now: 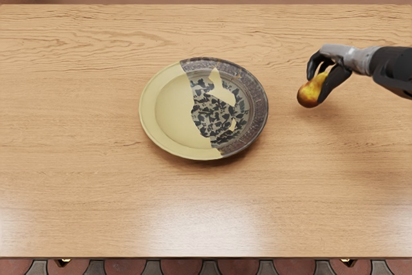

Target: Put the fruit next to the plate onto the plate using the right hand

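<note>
A round plate, yellow on its left half and dark-patterned on its right, lies at the middle of the wooden table. To its right a small yellow-orange fruit, pear-like, is held in my right hand, whose dark fingers are curled around its upper side. The fruit appears lifted slightly off the table, with a faint shadow beneath it. The right arm comes in from the picture's right edge. A gap of bare wood separates the fruit from the plate's rim. The left arm does not show.
The wooden table stretches wide around the plate, with its front edge near the bottom of the picture and a wall behind its far edge.
</note>
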`<state>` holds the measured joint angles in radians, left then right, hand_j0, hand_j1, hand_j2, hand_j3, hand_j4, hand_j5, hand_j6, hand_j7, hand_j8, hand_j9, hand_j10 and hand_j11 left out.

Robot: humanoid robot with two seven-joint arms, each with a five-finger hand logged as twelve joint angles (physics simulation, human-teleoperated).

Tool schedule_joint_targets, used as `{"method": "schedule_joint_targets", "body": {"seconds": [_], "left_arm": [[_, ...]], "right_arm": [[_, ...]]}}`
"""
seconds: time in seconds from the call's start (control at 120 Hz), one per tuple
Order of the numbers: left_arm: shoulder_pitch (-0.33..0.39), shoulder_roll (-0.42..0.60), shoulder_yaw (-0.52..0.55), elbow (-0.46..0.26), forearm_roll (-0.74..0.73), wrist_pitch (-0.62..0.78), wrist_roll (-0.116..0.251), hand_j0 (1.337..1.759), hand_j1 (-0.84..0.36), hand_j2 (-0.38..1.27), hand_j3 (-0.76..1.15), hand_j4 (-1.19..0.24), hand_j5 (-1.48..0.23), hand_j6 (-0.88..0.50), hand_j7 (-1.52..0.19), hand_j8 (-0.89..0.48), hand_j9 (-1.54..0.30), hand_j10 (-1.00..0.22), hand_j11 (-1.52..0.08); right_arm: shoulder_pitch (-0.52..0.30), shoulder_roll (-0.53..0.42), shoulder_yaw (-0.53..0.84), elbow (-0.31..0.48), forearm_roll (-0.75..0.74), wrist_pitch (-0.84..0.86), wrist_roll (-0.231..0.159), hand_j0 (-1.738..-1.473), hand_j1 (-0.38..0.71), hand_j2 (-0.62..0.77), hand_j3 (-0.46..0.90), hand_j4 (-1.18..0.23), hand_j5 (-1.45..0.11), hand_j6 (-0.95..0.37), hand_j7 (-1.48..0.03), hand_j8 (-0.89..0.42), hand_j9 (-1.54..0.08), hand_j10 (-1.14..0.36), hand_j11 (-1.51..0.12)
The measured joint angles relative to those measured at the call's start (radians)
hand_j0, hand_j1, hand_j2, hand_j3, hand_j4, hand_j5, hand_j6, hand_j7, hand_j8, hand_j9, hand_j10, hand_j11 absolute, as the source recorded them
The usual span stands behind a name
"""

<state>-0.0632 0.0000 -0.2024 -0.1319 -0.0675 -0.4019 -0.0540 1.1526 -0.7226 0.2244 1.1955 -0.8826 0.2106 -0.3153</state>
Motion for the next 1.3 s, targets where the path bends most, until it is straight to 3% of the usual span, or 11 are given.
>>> {"method": "schedule_joint_targets", "body": {"seconds": [0.333, 0.65, 0.8, 0.817, 0.967, 1.3], "left_arm": [[0.005, 0.0, 0.002, 0.001, 0.002, 0.0, 0.0, 1.658, 0.33, 0.0, 0.0, -0.01, -0.02, -0.01, -0.02, -0.01, -0.02, -0.01, -0.02], [0.005, 0.0, 0.008, 0.005, 0.006, 0.0, 0.0, 1.658, 0.33, 0.0, 0.0, -0.01, -0.02, -0.01, -0.02, -0.01, -0.02, -0.01, -0.02], [0.005, 0.0, 0.009, 0.007, 0.007, 0.0, 0.0, 1.658, 0.33, 0.0, 0.0, -0.01, -0.02, -0.01, -0.02, -0.01, -0.02, -0.01, -0.02], [0.005, 0.0, 0.009, 0.007, 0.007, 0.0, 0.0, 1.658, 0.33, 0.0, 0.0, -0.01, -0.02, -0.01, -0.02, -0.01, -0.02, -0.01, -0.02], [0.006, 0.0, 0.009, 0.008, 0.008, 0.0, 0.0, 1.658, 0.33, 0.0, 0.0, -0.01, -0.02, -0.01, -0.02, -0.01, -0.02, -0.01, -0.02], [0.016, 0.0, 0.009, 0.009, 0.008, 0.0, 0.0, 1.658, 0.33, 0.0, 0.0, -0.01, -0.02, -0.01, -0.02, -0.01, -0.02, -0.01, -0.02]], "right_arm": [[0.086, -0.044, 0.001, 0.116, 0.099, 0.007, -0.096, -1.658, 0.36, 0.58, 0.0, -0.84, -1.2, -0.49, -1.13, -0.5, -1.2, -0.84, -1.21], [0.177, 0.047, -0.001, 0.12, 0.158, 0.002, -0.184, -1.658, 0.36, 0.58, 0.0, -0.84, -1.2, -0.49, -1.13, -0.49, -1.19, -0.85, -1.2], [0.204, 0.103, -0.001, 0.107, 0.186, 0.001, -0.201, -1.658, 0.37, 0.57, 0.0, -0.84, -1.2, -0.49, -1.13, -0.5, -1.2, -0.84, -1.21], [0.207, 0.112, -0.001, 0.103, 0.187, 0.001, -0.203, -1.658, 0.38, 0.62, 0.0, -0.84, -1.2, -0.49, -1.13, -0.5, -1.19, -0.85, -1.2], [0.232, 0.18, -0.001, 0.079, 0.206, 0.0, -0.222, -1.656, 0.34, 0.52, 0.0, -0.84, -1.21, -0.53, -1.13, -0.52, -1.19, -0.85, -1.19], [0.277, 0.31, -0.002, 0.016, 0.217, -0.004, -0.254, -1.655, 0.37, 0.59, 0.0, -0.86, -1.17, -0.55, -1.13, -0.57, -1.16, -0.86, -1.16]]}}
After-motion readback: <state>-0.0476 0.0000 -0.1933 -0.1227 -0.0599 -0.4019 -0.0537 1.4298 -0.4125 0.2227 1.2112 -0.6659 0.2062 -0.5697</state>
